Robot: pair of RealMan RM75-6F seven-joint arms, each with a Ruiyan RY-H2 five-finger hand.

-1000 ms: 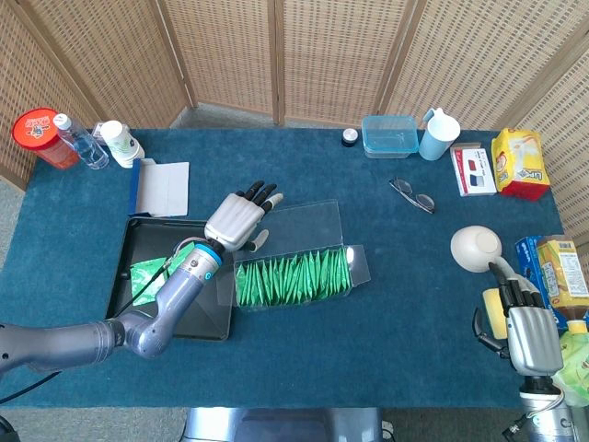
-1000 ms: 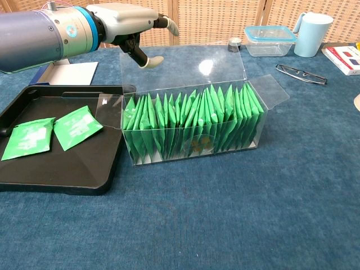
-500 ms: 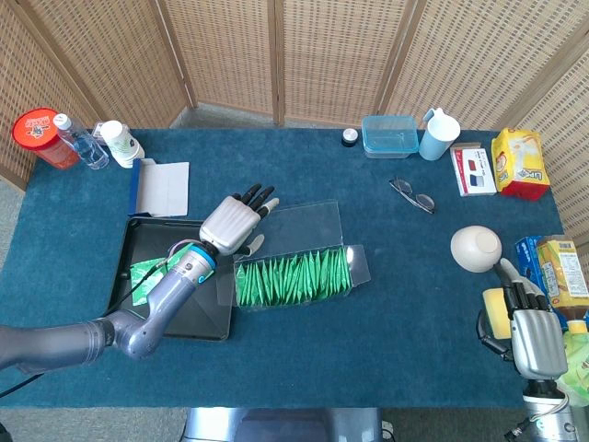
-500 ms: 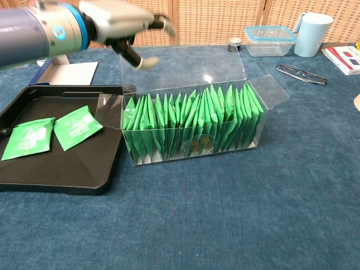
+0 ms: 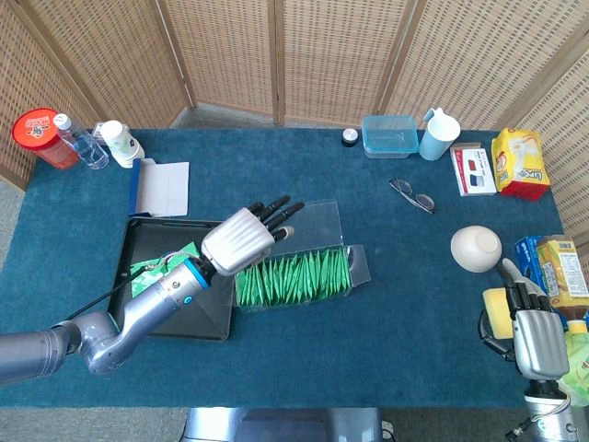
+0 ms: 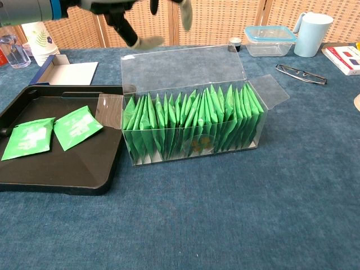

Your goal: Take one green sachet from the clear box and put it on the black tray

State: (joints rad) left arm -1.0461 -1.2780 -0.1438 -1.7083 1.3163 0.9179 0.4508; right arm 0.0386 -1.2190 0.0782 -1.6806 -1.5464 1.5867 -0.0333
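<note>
On the black tray (image 6: 62,171), two green sachets (image 6: 53,134); above the clear box (image 6: 191,126), left hand (image 5: 241,241) spread, empty.

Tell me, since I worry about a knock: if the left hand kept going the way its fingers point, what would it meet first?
Probably the clear box's raised lid flap: the left hand points up-right over it. Height is unclear, so it may pass above.
</note>
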